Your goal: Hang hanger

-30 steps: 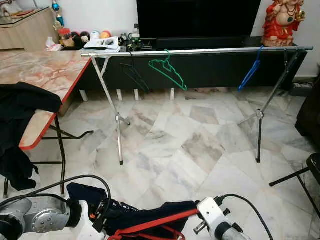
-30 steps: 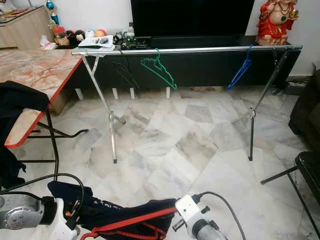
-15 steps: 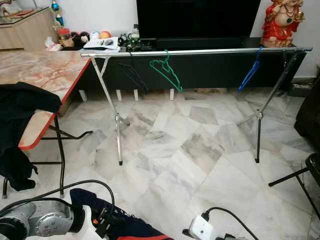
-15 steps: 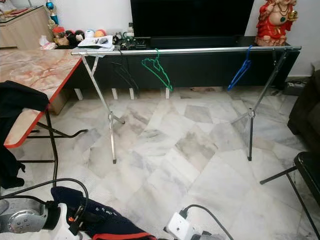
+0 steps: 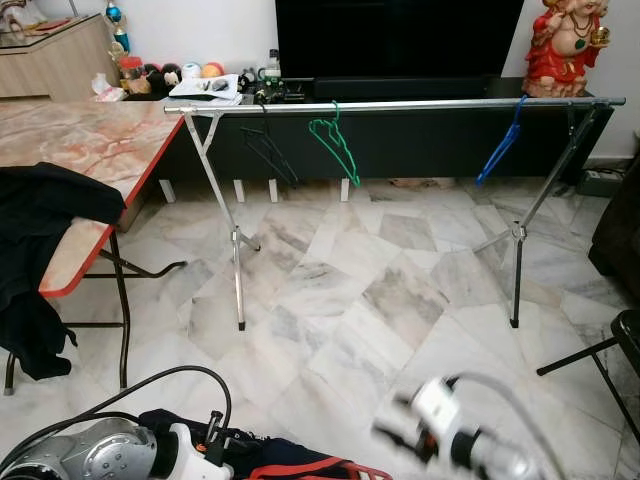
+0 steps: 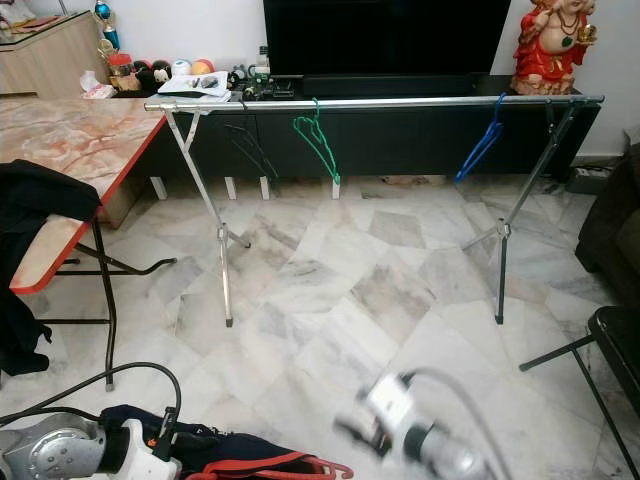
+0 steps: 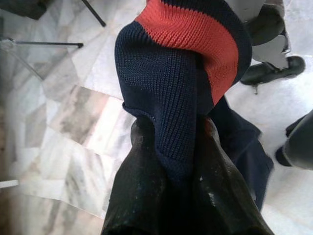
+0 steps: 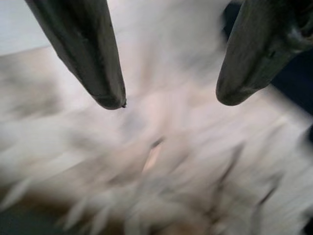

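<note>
A silver clothes rack (image 5: 400, 103) stands across the marble floor, its rail carrying a black hanger (image 5: 268, 150), a green hanger (image 5: 336, 148) and a blue hanger (image 5: 500, 145). Low at the front, my left gripper (image 7: 176, 129) is shut on a navy knitted garment (image 7: 186, 73) with a red stripe. The garment (image 5: 250, 462) trails beside my left arm, and a red hanger (image 6: 312, 466) pokes out of it. My right arm (image 5: 450, 435) is blurred, to the right of the garment. My right gripper (image 8: 168, 98) is open with nothing between its fingers, over blurred floor.
A marble-topped folding table (image 5: 90, 150) with a black garment (image 5: 45, 200) draped over it stands on the left. A dark chair (image 5: 625, 335) juts in at the right. Behind the rack are a black TV console (image 5: 400, 60) and a red statue (image 5: 567, 45).
My right arm dropped away from the garment, then rose again further right, in motion blur. The garment and left arm sank lower in view. The green hanger has swung on the rail.
</note>
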Tool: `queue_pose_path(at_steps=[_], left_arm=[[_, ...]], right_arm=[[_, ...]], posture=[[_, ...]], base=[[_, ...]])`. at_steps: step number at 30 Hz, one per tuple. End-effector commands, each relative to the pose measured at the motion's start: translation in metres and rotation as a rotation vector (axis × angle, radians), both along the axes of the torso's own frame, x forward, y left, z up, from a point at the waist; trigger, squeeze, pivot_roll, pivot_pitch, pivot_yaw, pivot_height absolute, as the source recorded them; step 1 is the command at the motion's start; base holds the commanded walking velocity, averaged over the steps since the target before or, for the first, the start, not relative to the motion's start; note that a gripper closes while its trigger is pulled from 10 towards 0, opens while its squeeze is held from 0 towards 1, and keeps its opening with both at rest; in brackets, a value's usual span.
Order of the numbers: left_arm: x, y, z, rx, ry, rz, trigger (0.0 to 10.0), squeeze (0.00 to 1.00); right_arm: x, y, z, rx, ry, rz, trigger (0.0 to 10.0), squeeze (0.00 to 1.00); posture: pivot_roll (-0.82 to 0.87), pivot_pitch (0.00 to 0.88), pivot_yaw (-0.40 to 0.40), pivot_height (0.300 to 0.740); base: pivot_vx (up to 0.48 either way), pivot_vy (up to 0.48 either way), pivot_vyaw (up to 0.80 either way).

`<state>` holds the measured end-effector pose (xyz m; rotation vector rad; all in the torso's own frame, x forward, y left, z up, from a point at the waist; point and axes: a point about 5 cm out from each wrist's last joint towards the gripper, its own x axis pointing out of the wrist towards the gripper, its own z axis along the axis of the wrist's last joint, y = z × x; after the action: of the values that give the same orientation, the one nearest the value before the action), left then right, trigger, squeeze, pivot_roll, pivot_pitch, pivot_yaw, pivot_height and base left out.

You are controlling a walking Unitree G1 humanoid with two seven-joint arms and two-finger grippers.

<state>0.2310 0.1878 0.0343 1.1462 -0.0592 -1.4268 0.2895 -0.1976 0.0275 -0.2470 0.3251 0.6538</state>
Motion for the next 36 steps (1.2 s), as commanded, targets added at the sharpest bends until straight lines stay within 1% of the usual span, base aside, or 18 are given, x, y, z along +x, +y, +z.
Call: queue_pose_path(at_steps=[1,5,6,8,9,11,12,15,17,18,19,23,25,26,29,31,34,36], left_arm=[[0.001,0.002,-0.002,-0.029,0.031,0.068,10.0,0.00],[0.011,-0.005,0.000,-0.182,0.088,0.259,10.0,0.00],[0.018,-0.009,0.003,-0.284,0.110,0.354,10.0,0.00],[0.022,-0.012,0.005,-0.331,0.124,0.396,10.0,0.00],[0.034,-0.021,0.007,-0.464,0.177,0.538,10.0,0.00],[0.036,-0.023,0.007,-0.484,0.192,0.564,10.0,0.00],[0.037,-0.025,0.006,-0.509,0.218,0.589,10.0,0.00],[0.046,-0.031,0.006,-0.655,0.293,0.722,10.0,0.00],[0.056,-0.029,0.010,-0.748,0.272,0.847,10.0,0.00],[0.056,-0.029,0.010,-0.748,0.272,0.847,10.0,0.00],[0.062,-0.027,0.013,-0.835,0.258,0.939,10.0,0.00],[0.072,-0.023,0.024,-1.015,0.205,1.084,10.0,0.00],[0.076,-0.020,0.032,-1.118,0.175,1.135,10.0,0.00],[0.079,-0.019,0.039,-1.216,0.168,1.154,10.0,0.00],[0.083,-0.020,0.053,-1.306,0.116,1.126,10.0,0.00],[0.086,-0.018,0.062,-1.422,0.138,1.127,10.0,0.00],[0.089,-0.021,0.067,-1.456,0.161,1.115,10.0,0.00],[0.090,-0.027,0.065,-1.380,0.176,1.081,10.0,0.00]], right_arm=[[0.004,-0.007,0.008,0.025,-0.051,-0.055,10.0,1.00],[0.011,-0.010,0.019,0.036,-0.112,-0.085,10.0,1.00],[0.012,-0.009,0.020,0.042,-0.116,-0.089,10.0,1.00],[0.012,-0.008,0.020,0.042,-0.116,-0.086,10.0,1.00],[0.013,-0.007,0.019,0.022,-0.123,-0.115,10.0,0.74],[0.013,-0.007,0.018,0.018,-0.124,-0.124,10.0,0.74],[0.013,-0.006,0.018,0.016,-0.126,-0.133,10.0,0.00],[0.013,-0.007,0.018,0.012,-0.183,-0.213,10.0,0.00],[0.014,-0.010,0.023,0.028,-0.248,-0.312,10.0,0.00],[0.014,-0.010,0.023,0.028,-0.248,-0.312,10.0,0.00],[0.015,-0.012,0.026,0.037,-0.291,-0.376,10.0,0.00],[0.010,-0.010,0.020,0.054,-0.300,-0.458,10.0,0.00],[0.007,-0.007,0.015,0.070,-0.285,-0.488,10.0,0.00],[0.002,-0.002,0.009,0.074,-0.274,-0.498,10.0,0.00],[-0.003,0.004,0.002,0.095,-0.261,-0.537,10.0,0.00],[-0.004,0.006,0.001,0.093,-0.268,-0.575,10.0,0.00],[-0.004,0.010,0.001,0.096,-0.267,-0.576,10.0,0.00],[-0.003,0.013,0.001,0.094,-0.268,-0.561,10.0,0.00]], posture=[[0.05,0.087,0.011,0.740],[0.05,0.084,0.012,0.740],[0.05,0.085,0.013,0.740],[0.05,0.083,0.013,0.740],[0.05,0.083,0.013,0.740],[0.05,0.083,0.013,0.740],[0.05,0.083,0.013,0.740],[0.04,0.077,0.010,0.740],[0.04,0.073,0.013,0.740],[0.04,0.073,0.013,0.740],[0.04,0.072,0.015,0.740],[0.03,0.065,0.015,0.740],[0.03,0.060,0.016,0.740],[0.03,0.058,0.017,0.740],[0.03,0.058,0.017,0.740],[0.02,0.051,0.027,0.740],[0.02,0.053,0.030,0.740],[0.02,0.057,0.029,0.740]], base=[[0.000,0.000,0.00],[0.000,0.000,0.00],[0.000,0.000,0.00],[0.000,0.000,0.00],[0.000,0.000,0.00],[0.000,0.000,0.00],[0.000,0.000,0.00],[0.000,0.000,0.00],[0.000,0.000,0.00],[0.000,0.000,0.00],[0.000,0.000,0.00],[0.000,0.000,0.00],[0.000,0.000,0.00],[0.000,0.000,0.00],[0.000,0.000,0.00],[0.000,0.000,0.00],[0.000,0.000,0.00],[0.000,0.000,0.00]])
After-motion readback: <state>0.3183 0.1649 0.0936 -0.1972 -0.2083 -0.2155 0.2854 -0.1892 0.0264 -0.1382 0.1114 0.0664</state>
